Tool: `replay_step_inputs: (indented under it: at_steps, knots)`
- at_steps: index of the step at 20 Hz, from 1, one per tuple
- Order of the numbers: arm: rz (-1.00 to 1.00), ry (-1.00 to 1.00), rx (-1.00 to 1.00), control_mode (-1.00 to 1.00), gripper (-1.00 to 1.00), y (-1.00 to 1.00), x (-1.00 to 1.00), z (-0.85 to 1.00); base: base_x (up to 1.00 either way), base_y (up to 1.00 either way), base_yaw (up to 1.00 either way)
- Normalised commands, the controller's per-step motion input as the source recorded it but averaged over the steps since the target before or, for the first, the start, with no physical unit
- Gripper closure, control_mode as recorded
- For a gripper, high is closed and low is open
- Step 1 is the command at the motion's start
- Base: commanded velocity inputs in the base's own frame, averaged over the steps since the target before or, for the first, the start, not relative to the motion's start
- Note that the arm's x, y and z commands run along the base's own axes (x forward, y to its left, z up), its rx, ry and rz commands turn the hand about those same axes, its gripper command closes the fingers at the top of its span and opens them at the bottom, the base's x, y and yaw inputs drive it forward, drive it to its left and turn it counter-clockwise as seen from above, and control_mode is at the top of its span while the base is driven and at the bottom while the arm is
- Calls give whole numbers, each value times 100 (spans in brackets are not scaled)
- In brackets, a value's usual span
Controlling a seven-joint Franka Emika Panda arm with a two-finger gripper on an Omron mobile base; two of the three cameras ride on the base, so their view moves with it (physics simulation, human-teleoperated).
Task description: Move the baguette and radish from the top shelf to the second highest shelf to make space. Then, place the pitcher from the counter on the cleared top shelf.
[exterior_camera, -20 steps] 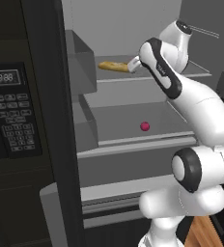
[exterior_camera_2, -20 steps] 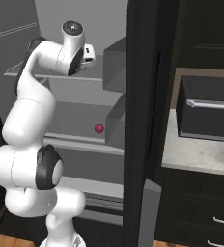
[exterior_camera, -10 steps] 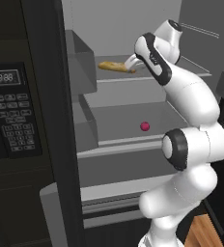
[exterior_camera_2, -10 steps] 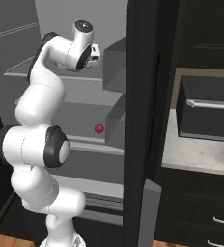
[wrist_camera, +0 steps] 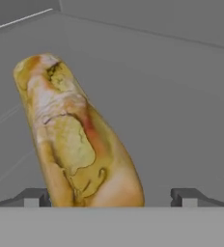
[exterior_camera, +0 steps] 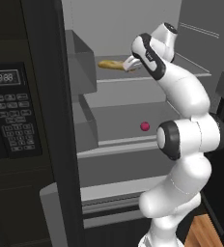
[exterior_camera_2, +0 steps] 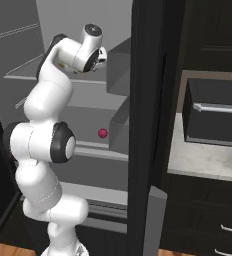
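Hand [wrist_camera: 111, 197]: wide open, straddling the near end of the baguette [wrist_camera: 75, 140], no grip made. Baguette: lying on the top shelf [exterior_camera: 181, 72]. Radish [exterior_camera: 145, 126]: on the second shelf [exterior_camera: 114, 123] below, well apart from the baguette.

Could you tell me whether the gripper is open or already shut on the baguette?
Open. In the hand view the gripper has its fingertips wide apart, with the baguette lying between them on the top shelf.
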Motion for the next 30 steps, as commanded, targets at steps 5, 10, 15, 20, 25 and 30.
replay_step_inputs:
  at_steps: [5, 10, 15, 20, 25, 30]
  knots:
    - [4, -3, -6, -100, 100, 44, 2, -26, 0, 0, 0]
    - [8, -4, -4, -100, 100, 37, 0, -22, 0, 0, 0]
    - [3, -3, -1, -100, 100, 8, 0, -9, 0, 0, 0]
    - [-2, -16, 0, -100, 100, 0, -30, -21, 0, 0, 0]
    - [-7, -14, 0, -100, 100, 3, -74, 0, 0, 0, 0]
    - [-7, -8, 0, -100, 100, 2, -100, 16, 0, 0, 0]
